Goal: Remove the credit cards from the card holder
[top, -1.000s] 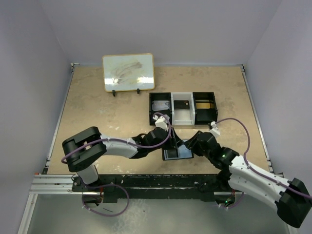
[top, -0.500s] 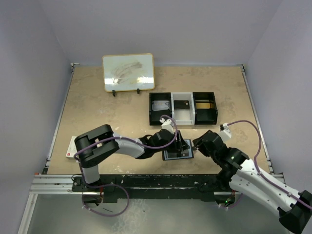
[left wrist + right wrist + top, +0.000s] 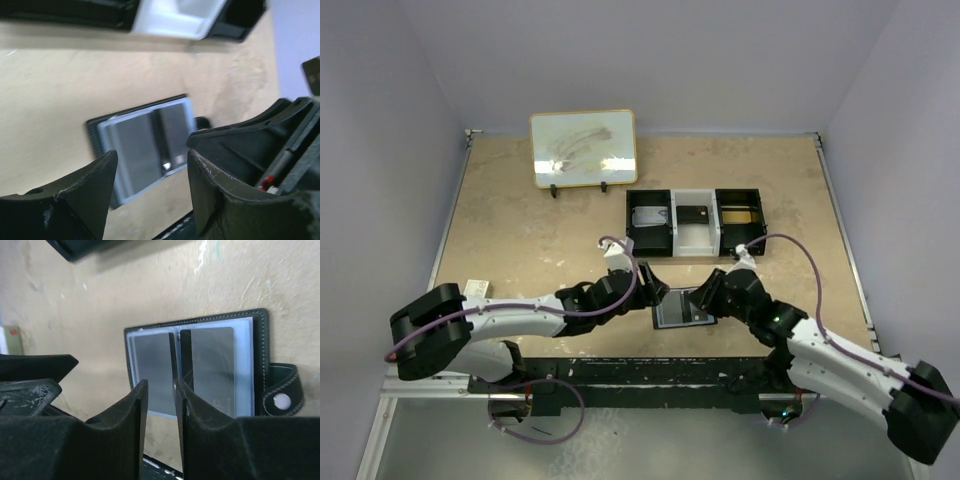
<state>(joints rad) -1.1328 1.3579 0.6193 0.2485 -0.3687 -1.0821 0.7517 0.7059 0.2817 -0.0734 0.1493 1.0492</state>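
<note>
The black card holder (image 3: 682, 312) lies open on the table near the front edge, its blue-grey panels up. Grey cards show in both panels (image 3: 155, 372). Its snap tab (image 3: 280, 400) sticks out to the side. My right gripper (image 3: 705, 296) is low over the holder's right part. Its jaws (image 3: 161, 385) stand a narrow gap apart over the middle fold, with nothing between them. My left gripper (image 3: 650, 290) is just left of the holder and clear of it. Its jaws (image 3: 152, 156) are wide open and empty, and the holder (image 3: 142, 145) lies beyond them.
The black-and-white three-compartment tray (image 3: 673, 235) stands behind the holder with a card in each compartment. A small whiteboard (image 3: 584, 148) stands at the back left. A small white tag (image 3: 475, 288) lies at the left edge. The table's front rail is just below the holder.
The left gripper has drawn back to the left off the holder. The right gripper has moved only slightly and sits over the holder. The holder stays open in place.
</note>
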